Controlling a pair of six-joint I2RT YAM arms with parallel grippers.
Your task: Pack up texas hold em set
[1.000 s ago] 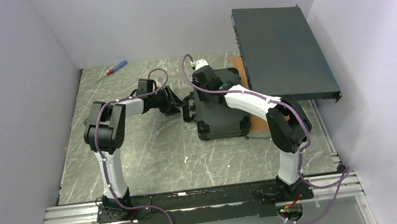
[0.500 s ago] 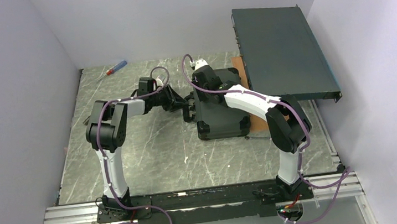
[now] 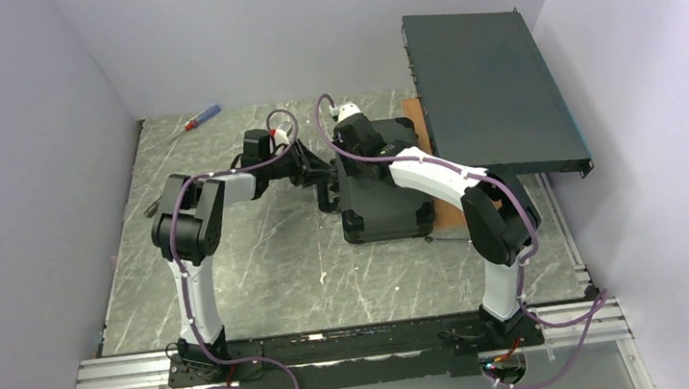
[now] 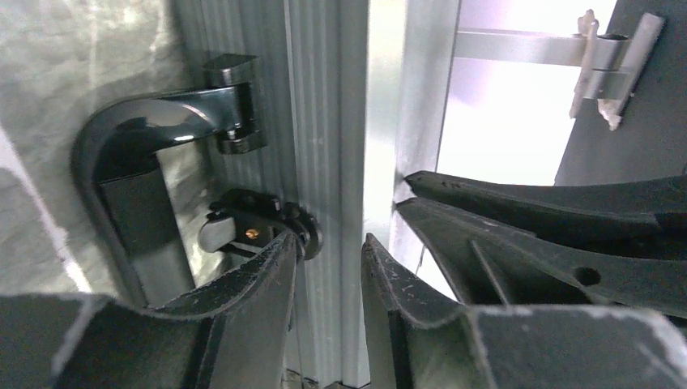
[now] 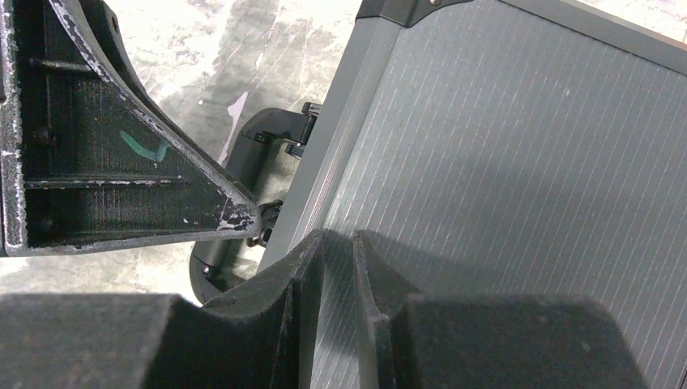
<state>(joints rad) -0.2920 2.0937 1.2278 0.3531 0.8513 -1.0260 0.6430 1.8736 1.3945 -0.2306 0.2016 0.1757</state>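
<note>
We assess this as a robotics laboratory test cell. Plain pale panels [image 3: 16, 142] enclose a marble-patterned table [image 3: 261, 261] on three sides. The left arm [image 3: 191, 220] and the right arm [image 3: 456, 188] are bolted at an aluminium rail [image 3: 118, 373] on its near edge, trailing exposed purple cables [image 3: 318, 120]. A hard case [image 3: 377, 215], a rack box [image 3: 488, 83] and a screwdriver [image 3: 200, 119] are set out within.

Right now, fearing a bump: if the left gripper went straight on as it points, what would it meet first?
The left gripper would likely meet the ribbed side wall of the small dark grey hard case, right beside its black latch; depth is hard to judge.
</note>
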